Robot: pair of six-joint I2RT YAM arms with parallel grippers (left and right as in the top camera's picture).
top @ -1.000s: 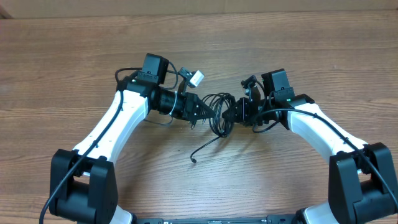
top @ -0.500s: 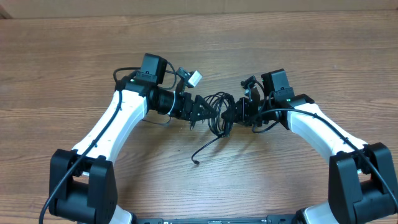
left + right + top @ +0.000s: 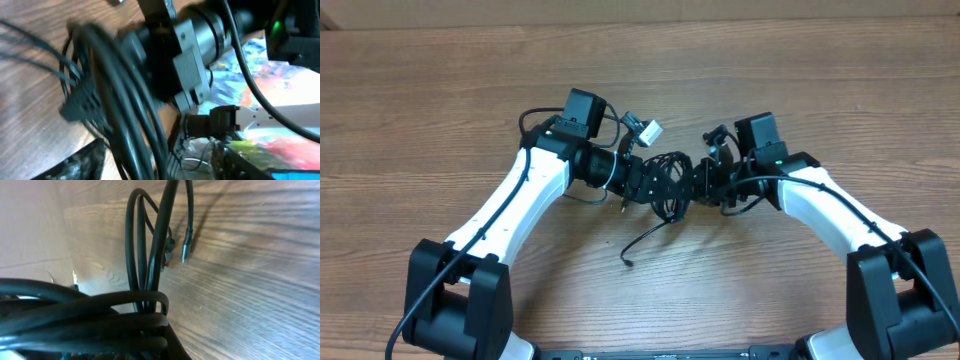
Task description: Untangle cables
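Observation:
The cables (image 3: pixel 670 180) form a black looped bundle at the table's middle, between my two grippers. My left gripper (image 3: pixel 650 183) is open at the bundle's left side, and in the left wrist view blurred strands (image 3: pixel 115 100) run through the gap between its fingers. My right gripper (image 3: pixel 698 183) is shut on the cables at the bundle's right side. The right wrist view shows several strands (image 3: pixel 100 315) lying across its jaws and loops (image 3: pixel 145 255) hanging away from them. One loose tail trails toward the front and ends in a small plug (image 3: pixel 630 262). A silvery-tipped plug end (image 3: pixel 186 245) rests on the wood.
The left gripper's own camera on its mount sticks up behind the left wrist. The wooden table (image 3: pixel 440 100) is bare around the arms. The right arm's wrist body (image 3: pixel 195 55) fills the left wrist view close behind the bundle.
My left gripper went from shut to open and pushed rightward into the bundle. The right gripper stayed shut on the cables and shifted slightly left.

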